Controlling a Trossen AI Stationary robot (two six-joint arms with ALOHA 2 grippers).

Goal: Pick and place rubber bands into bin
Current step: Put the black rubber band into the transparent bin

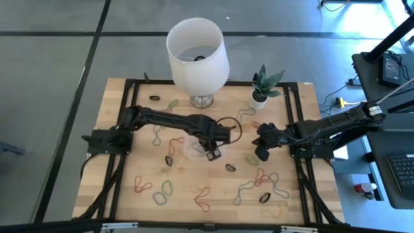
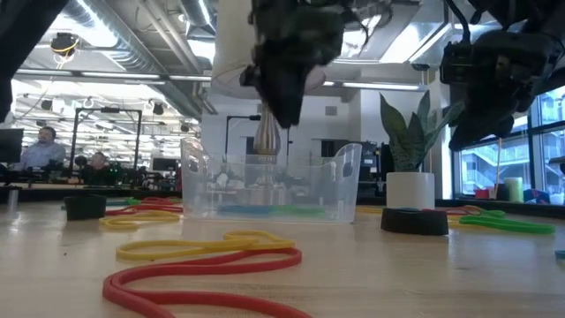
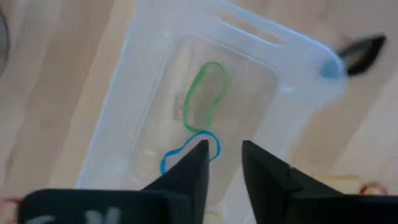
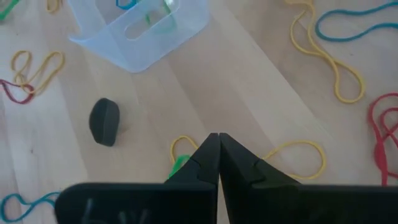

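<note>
Left gripper (image 3: 222, 160) over the clear bin (image 3: 155, 81), fingers slightly parted and empty, fingertips hiding part of a blue rubber band (image 3: 186, 149), a green band (image 3: 202, 93) just beyond, right gripper (image 4: 217, 140) pressed closed, empty, beside the bin.

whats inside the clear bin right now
A green rubber band and a blue rubber band lie in the bin; the left gripper covers its near edge.

Two black jointed arms trailing black cables.
</note>
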